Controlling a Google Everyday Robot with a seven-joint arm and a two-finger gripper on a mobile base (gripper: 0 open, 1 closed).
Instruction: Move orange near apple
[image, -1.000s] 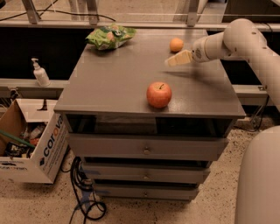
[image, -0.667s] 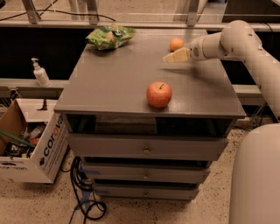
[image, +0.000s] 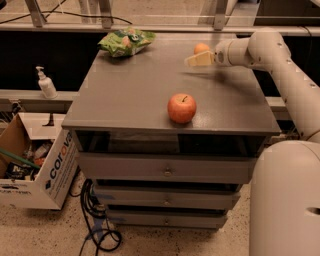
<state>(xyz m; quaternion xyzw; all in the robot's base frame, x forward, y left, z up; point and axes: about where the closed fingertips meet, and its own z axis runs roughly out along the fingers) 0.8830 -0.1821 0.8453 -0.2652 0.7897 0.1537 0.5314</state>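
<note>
The orange (image: 201, 48) is a small round orange-yellow fruit at the back right of the grey cabinet top (image: 140, 95). The apple (image: 181, 108) is larger, red-orange with a short dark stem, and stands near the front edge at the middle. My gripper (image: 194, 60) reaches in from the right on a white arm (image: 272, 55). It hovers just in front of the orange, close to it, with its pale fingers pointing left. It holds nothing that I can see.
A green snack bag (image: 126, 41) lies at the back left of the top. A cardboard box (image: 37, 167) stands on the floor at the left, with a pump bottle (image: 46, 83) on a ledge above. Cables (image: 97, 220) lie on the floor at the left of the drawers. My white base (image: 285, 200) fills the lower right.
The gripper has slid a little to the left along the back of the top, staying beside the orange. The orange and the apple have not moved.
</note>
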